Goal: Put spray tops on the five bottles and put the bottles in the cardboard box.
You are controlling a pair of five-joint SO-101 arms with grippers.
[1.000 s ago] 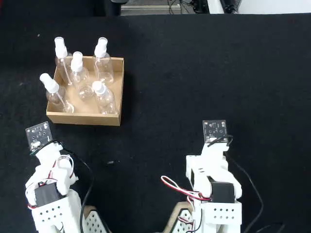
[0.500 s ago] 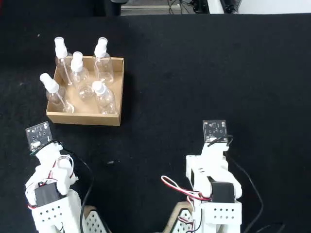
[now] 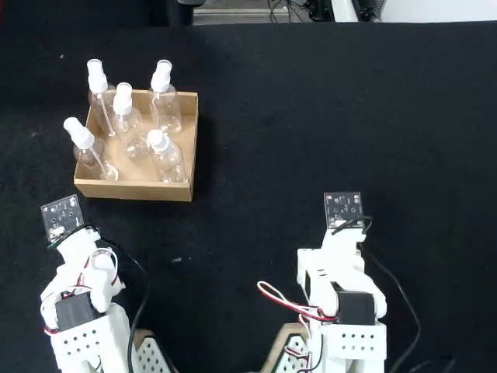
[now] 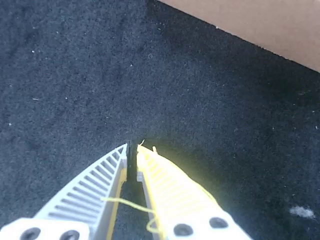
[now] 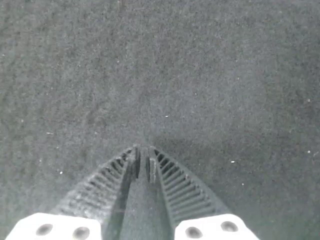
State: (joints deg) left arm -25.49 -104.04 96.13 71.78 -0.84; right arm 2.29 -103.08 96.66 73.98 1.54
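Over black cloth (image 3: 349, 101), left pincer (image 4: 132, 147) hangs closed near the cardboard box (image 3: 132, 189) edge, right pincer (image 5: 143, 150) closed well apart

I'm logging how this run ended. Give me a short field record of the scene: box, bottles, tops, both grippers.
cardboard box: on the black table, ahead of the left arm
bottles: five, clear, all standing inside the box
spray tops: white, one on each bottle
left gripper: shut, empty, over the table close to the box's wall
right gripper: shut, empty, over the table
task state: appears complete
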